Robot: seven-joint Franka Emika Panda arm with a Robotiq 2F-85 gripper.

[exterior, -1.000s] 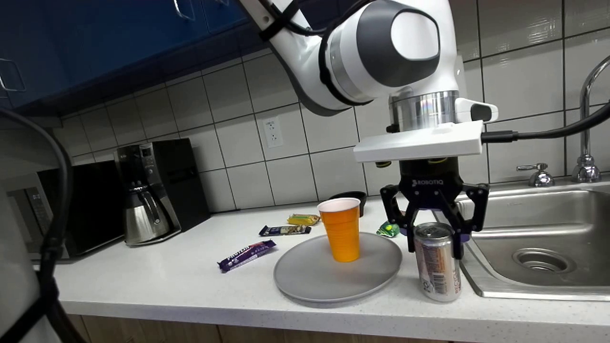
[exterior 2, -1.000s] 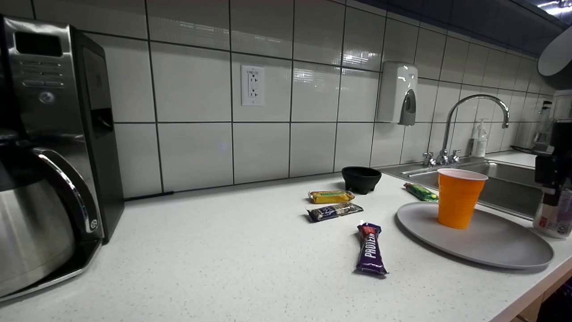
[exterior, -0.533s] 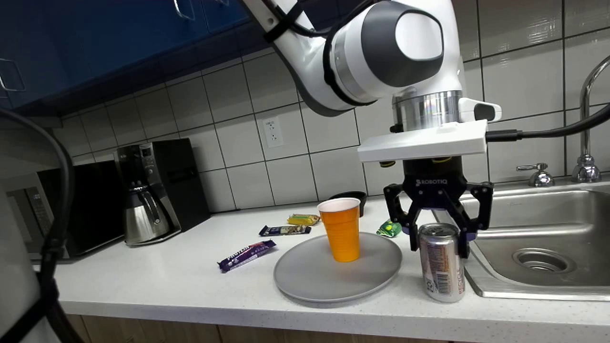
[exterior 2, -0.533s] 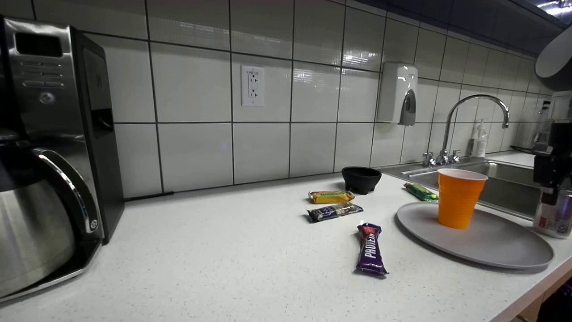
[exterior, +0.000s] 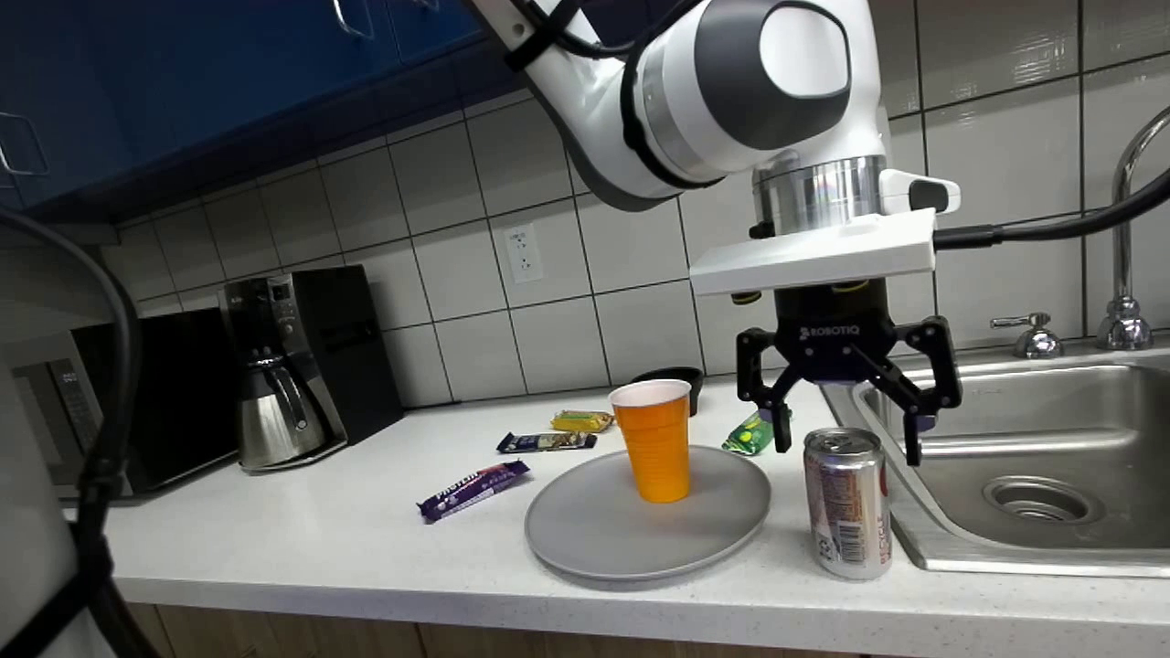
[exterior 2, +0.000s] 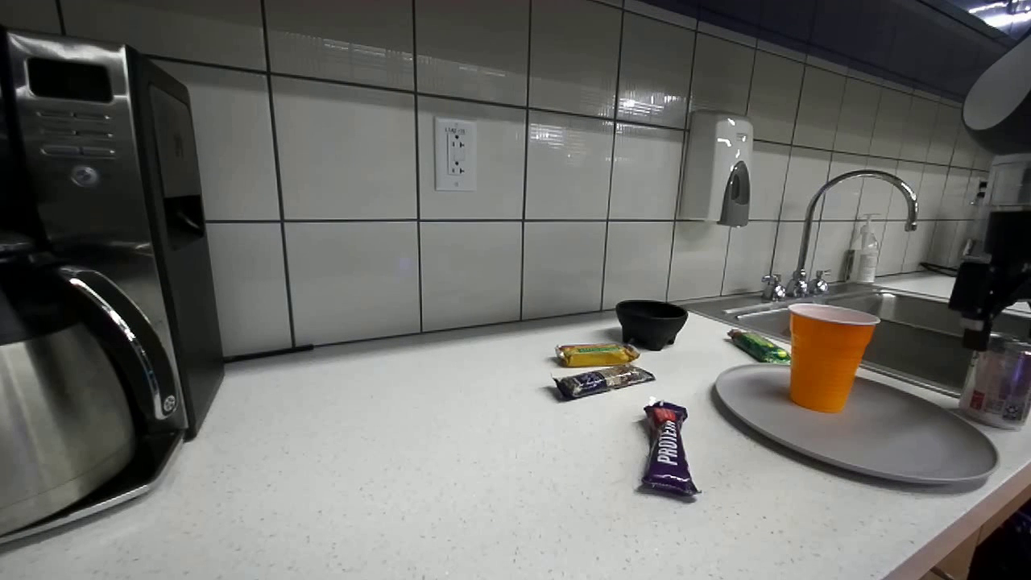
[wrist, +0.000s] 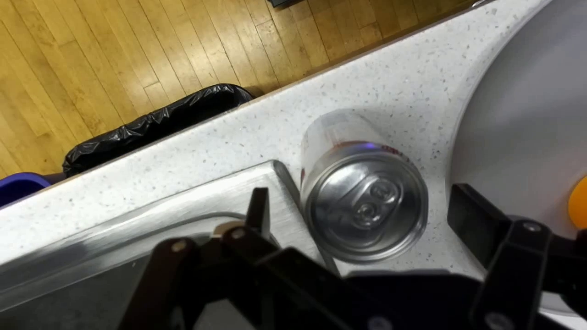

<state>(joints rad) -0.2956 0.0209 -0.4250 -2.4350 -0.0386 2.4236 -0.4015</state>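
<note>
My gripper (exterior: 847, 446) is open and empty, just above a silver drink can (exterior: 848, 512). Its fingertips are spread wider than the can and apart from it. The can stands upright on the counter beside the sink's corner. In the wrist view the can (wrist: 362, 206) sits between the two fingers. At the right edge of an exterior view the can (exterior 2: 997, 387) is partly cut off. A grey plate (exterior: 585, 525) lies beside the can, with an orange cup (exterior: 656, 448) upright on it.
The steel sink (exterior: 946, 553) borders the can. Behind the plate lie a green wrapped bar (exterior: 749, 434), a yellow one (exterior: 582, 421) and a dark one (exterior: 547, 442), and to the left of the plate a purple one (exterior 2: 668, 451). A black bowl (exterior 2: 651, 322) and coffee maker (exterior: 329, 356) stand by the wall.
The can and gripper shifted slightly toward the sink between the two earlier moments. Since then the fingers have spread apart and the gripper has risen off the can, which stays standing.
</note>
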